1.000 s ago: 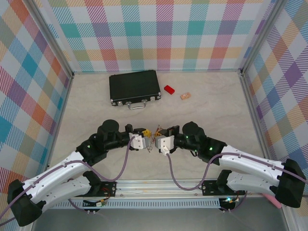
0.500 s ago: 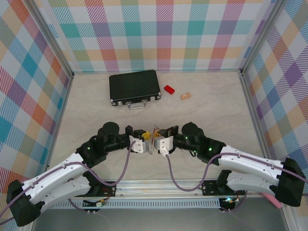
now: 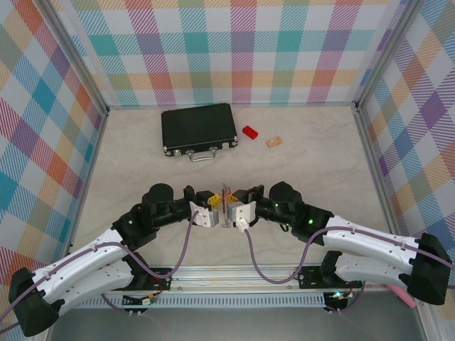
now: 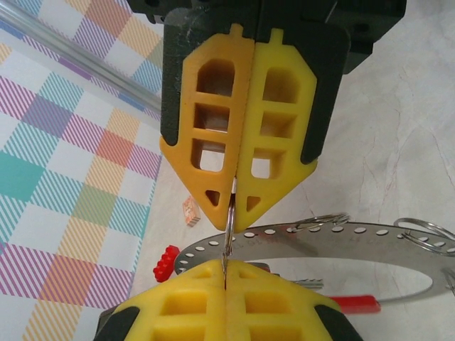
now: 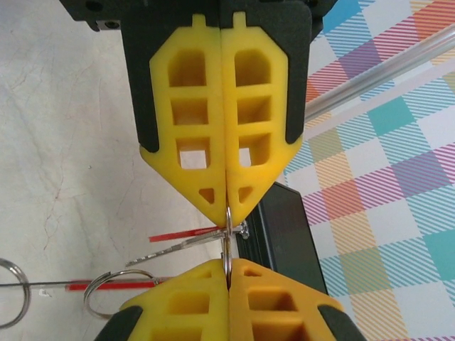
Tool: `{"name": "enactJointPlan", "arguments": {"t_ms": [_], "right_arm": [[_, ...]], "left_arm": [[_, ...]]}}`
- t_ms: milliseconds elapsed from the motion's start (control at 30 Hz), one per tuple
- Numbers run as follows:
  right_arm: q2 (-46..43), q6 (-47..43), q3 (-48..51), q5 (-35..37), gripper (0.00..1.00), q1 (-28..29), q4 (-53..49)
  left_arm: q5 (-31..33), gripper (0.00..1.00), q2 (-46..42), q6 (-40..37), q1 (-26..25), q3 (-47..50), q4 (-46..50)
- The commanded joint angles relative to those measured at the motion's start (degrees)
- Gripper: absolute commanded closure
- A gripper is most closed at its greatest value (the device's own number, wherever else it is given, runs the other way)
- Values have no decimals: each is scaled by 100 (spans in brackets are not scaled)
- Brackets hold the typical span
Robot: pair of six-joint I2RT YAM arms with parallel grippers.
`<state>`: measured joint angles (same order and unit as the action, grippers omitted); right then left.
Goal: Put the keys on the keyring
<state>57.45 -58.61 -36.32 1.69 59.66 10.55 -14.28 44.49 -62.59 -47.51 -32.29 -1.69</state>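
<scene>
Well in front of the black case (image 3: 198, 128), toward the arm bases, the left gripper (image 4: 234, 200) and right gripper (image 5: 227, 206) meet tip to tip. Each is pressed together on the same thin wire, seemingly a small loop of the keyring (image 4: 306, 234). Pinching from both sides probably steadies the hoop so the key (image 5: 178, 245) hanging just beside the tips can be worked along it

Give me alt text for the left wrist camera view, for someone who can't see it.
The left end effector, its yellow fingers shut, pinches a small wire loop that the right end effector, at the bottom edge, also grips. Behind them the silver keyring, a perforated hoop with more loops, shows against a marbled table.
</scene>
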Motion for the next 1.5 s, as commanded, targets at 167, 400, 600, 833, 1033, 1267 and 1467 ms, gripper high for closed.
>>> {"name": "enactJointPlan", "arguments": {"t_ms": [167,400,600,833,1033,1267,1467], "right_arm": [[-269,-111,143,234,100,103,431],[-274,-116,163,217,100,134,420],[-239,-116,141,226,100,135,406],[-213,-102,147,244,100,141,425],[-199,-105,151,237,100,135,431],[-182,-98,138,201,100,139,422],[-179,-89,129,173,100,157,406]], "left_arm": [[-187,100,-160,111,-81,179,-424],[-319,100,-133,194,-83,173,-562],[-382,100,-116,190,-83,162,-537],[-447,100,-151,194,-81,146,-513],[-468,100,-128,185,-84,127,-499],[-479,100,-114,188,-87,100,-481],[-479,100,-132,185,-96,99,-455]]}}
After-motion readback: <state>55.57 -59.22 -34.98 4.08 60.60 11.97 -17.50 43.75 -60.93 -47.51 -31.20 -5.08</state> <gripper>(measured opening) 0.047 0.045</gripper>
